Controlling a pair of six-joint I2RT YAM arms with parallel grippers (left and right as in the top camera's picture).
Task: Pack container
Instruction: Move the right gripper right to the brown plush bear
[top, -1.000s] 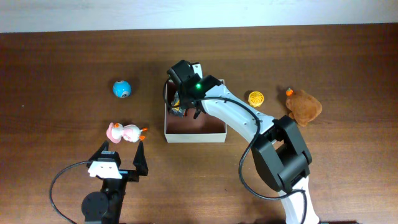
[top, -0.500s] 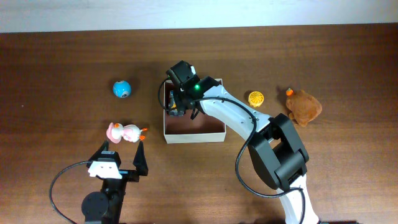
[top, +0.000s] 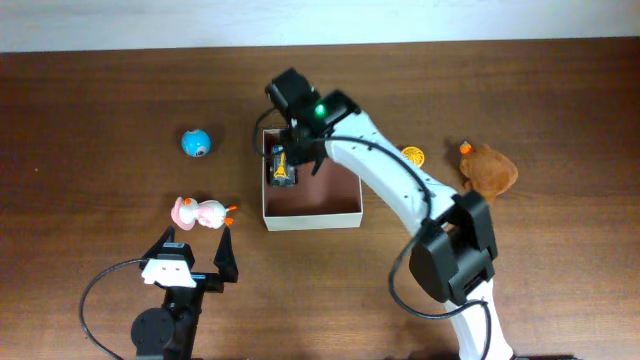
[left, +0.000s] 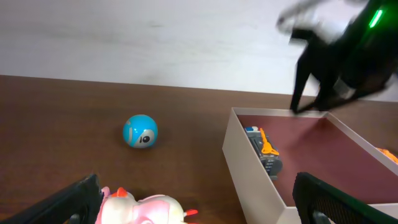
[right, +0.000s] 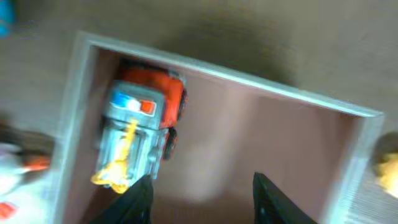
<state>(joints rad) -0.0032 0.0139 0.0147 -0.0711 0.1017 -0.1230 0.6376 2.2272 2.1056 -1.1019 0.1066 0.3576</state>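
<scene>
The container (top: 312, 217) is a square white box with a pink-brown inside, mid-table; it shows in the left wrist view (left: 249, 163) and the right wrist view (right: 273, 143). A toy truck (top: 280, 168), grey, orange and yellow, lies inside against its left wall (left: 264, 149) (right: 140, 134). My right gripper (top: 303, 140) hovers over the container's far left corner, open and empty (right: 202, 199). My left gripper (top: 196, 268) is open near the front edge (left: 199, 205), just in front of a pink and white duck toy (top: 200, 213) (left: 146, 208).
A blue ball (top: 196, 143) (left: 140, 131) lies left of the container. A yellow ball (top: 413, 154) and a brown plush toy (top: 488, 170) lie to its right. The right arm reaches across the container's right side.
My right gripper has let go of the toy truck, which now lies in the container, and has risen and moved toward the far side. The left arm has not moved.
</scene>
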